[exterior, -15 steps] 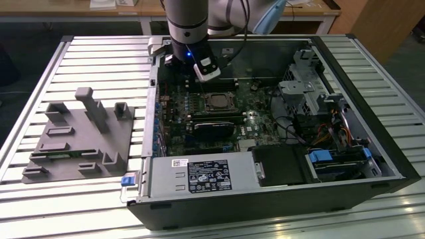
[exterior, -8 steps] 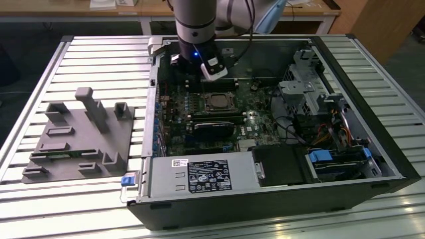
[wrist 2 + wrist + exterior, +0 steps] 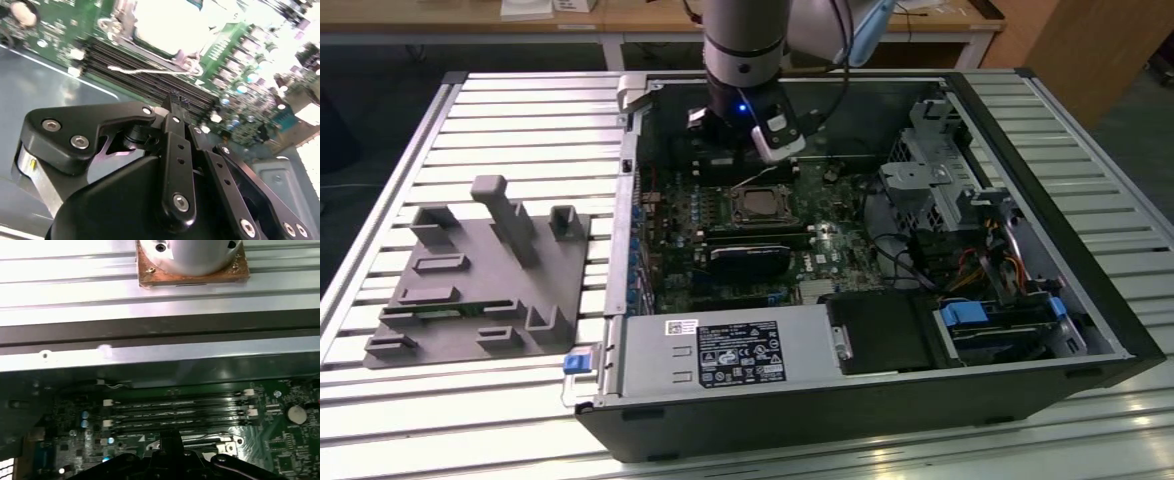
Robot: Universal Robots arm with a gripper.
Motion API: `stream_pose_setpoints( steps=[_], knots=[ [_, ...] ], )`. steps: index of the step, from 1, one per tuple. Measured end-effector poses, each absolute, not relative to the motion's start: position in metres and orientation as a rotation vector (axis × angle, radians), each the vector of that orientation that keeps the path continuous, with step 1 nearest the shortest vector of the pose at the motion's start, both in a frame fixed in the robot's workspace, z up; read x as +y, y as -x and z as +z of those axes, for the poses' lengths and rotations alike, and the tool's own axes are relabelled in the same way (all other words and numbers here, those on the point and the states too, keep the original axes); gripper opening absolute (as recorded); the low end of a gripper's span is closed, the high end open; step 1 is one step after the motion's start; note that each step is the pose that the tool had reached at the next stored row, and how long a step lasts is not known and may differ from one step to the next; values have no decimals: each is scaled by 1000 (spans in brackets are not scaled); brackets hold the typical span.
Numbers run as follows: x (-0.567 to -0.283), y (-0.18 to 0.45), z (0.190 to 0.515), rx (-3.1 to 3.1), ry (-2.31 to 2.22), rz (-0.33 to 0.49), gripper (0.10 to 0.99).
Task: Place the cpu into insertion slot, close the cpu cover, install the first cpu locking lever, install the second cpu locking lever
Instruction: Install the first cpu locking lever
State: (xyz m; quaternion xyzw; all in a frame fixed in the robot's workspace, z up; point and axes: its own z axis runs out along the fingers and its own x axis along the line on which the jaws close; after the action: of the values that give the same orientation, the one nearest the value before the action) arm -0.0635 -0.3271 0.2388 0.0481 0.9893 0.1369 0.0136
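Black memory slots [image 3: 175, 412] lie side by side on the green circuit board [image 3: 280, 455]. A round coin battery [image 3: 296, 413] sits just past one end of them, blue capacitors [image 3: 85, 417] near the other. The black claw [image 3: 169, 445] hangs beside the slots; opposite it stands the case wall [image 3: 150, 332], then the ribbed desk [image 3: 75, 285] bearing a silver base [image 3: 192, 252] on a brown plate [image 3: 237, 272].

— Clear from above: the insertion slot [image 3: 761, 205] lies open inside the case.
— Hemmed in: drive cage [image 3: 927, 185] on the exterior view's right, case wall [image 3: 628, 150] left, power-supply box [image 3: 720, 355] in front.
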Motion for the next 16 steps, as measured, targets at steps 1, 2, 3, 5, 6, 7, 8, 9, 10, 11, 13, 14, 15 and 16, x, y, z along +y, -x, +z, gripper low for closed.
stream_pose_setpoints(
  steps=[1,2,3,5,6,7,8,9,10,11,13,14,15,16],
  knots=[
    [-327,60,239,3082,-150,426,106],
    [-327,57,239,3082,-150,426,106],
    [-327,54,239,3082,-150,426,106],
    [-327,49,239,3082,-150,426,106],
    [-327,46,239,3082,-150,426,106],
    [-327,44,239,3082,-150,426,106],
    [-327,43,239,3082,-150,426,106],
    [-327,43,239,3082,-150,426,106],
    [-327,43,239,3082,-150,426,106],
    [-327,43,239,3082,-150,426,106],
    [-327,43,239,3082,-150,426,106],
    [-327,43,239,3082,-150,426,106],
    [-327,43,239,3082,-150,426,106],
    [-327,43,239,3082,-150,426,106]
  ],
)
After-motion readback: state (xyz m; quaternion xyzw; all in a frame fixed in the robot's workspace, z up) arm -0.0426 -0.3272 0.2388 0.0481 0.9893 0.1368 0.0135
